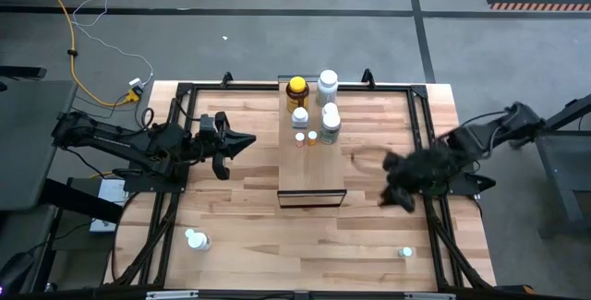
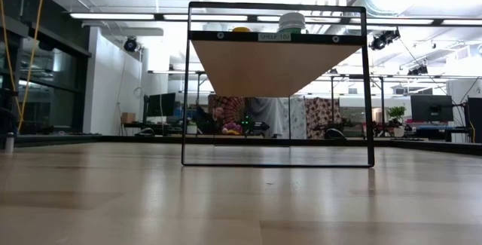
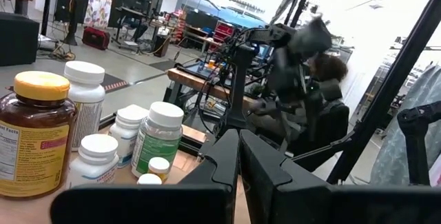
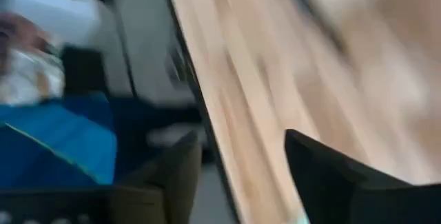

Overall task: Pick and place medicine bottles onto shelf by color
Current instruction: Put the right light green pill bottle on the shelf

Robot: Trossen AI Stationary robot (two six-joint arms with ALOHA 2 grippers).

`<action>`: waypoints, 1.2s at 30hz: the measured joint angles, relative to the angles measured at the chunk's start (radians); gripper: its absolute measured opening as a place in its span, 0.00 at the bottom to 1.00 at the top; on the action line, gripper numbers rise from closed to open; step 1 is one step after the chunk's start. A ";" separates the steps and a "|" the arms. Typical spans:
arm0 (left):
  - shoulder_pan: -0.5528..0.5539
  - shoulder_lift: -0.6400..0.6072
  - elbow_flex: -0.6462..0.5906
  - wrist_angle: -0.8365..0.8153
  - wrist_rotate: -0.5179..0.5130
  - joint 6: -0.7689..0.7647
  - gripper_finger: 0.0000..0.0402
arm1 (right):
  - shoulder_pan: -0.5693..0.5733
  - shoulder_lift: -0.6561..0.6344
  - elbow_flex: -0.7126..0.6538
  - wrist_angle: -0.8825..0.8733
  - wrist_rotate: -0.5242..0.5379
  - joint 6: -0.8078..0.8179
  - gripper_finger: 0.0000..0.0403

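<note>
The shelf (image 1: pixel 312 175) is a narrow light-wood board raised on a black frame at the table's middle; the low view shows its underside (image 2: pixel 275 64). Several bottles stand on its far end: an amber one with a yellow cap (image 1: pixel 296 91), white ones (image 1: pixel 327 82), and a tiny orange one (image 1: pixel 312 138). They also show in the left wrist view (image 3: pixel 38 138). A white bottle (image 1: pixel 196 240) stands on the table near left, and a small greenish one (image 1: pixel 405 253) near right. My left gripper (image 1: pixel 247 140) is shut and empty left of the shelf. My right gripper (image 1: pixel 399 197) is open and empty right of the shelf, and blurred.
A black tube frame (image 1: pixel 175 152) runs along the table's left, right and far sides. The shelf's black frame (image 2: pixel 184 87) stands on the tabletop. Bare wood lies between the shelf and each arm.
</note>
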 joint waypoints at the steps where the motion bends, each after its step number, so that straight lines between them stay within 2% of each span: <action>1: 0.000 0.000 0.000 0.000 0.000 0.000 0.01 | 0.045 0.008 0.000 -0.044 -0.008 0.070 0.52; 4: 0.000 0.000 0.000 0.000 0.000 0.000 0.01 | 0.184 0.027 -0.029 -0.066 -0.007 0.285 0.62; 8: 0.000 0.000 0.000 -0.001 0.000 0.000 0.01 | 0.342 0.087 -0.083 -0.047 0.036 0.565 0.70; 12: 0.000 0.000 0.000 -0.001 0.000 0.000 0.01 | 0.447 0.177 -0.125 -0.060 0.017 0.830 0.71; 17: 0.000 0.000 0.000 -0.002 0.000 0.000 0.01 | 0.514 0.278 -0.169 -0.059 -0.046 1.137 0.71; 23: 0.000 0.000 0.000 -0.002 0.000 0.000 0.01 | 0.547 0.386 -0.173 -0.033 -0.058 1.250 0.71; 30: 0.000 0.000 0.000 -0.001 0.000 0.000 0.01 | 0.548 0.497 -0.173 0.074 -0.087 1.255 0.71; 36: 0.000 0.000 0.000 -0.001 -0.003 0.000 0.01 | 0.548 0.574 -0.173 0.097 -0.097 1.267 0.71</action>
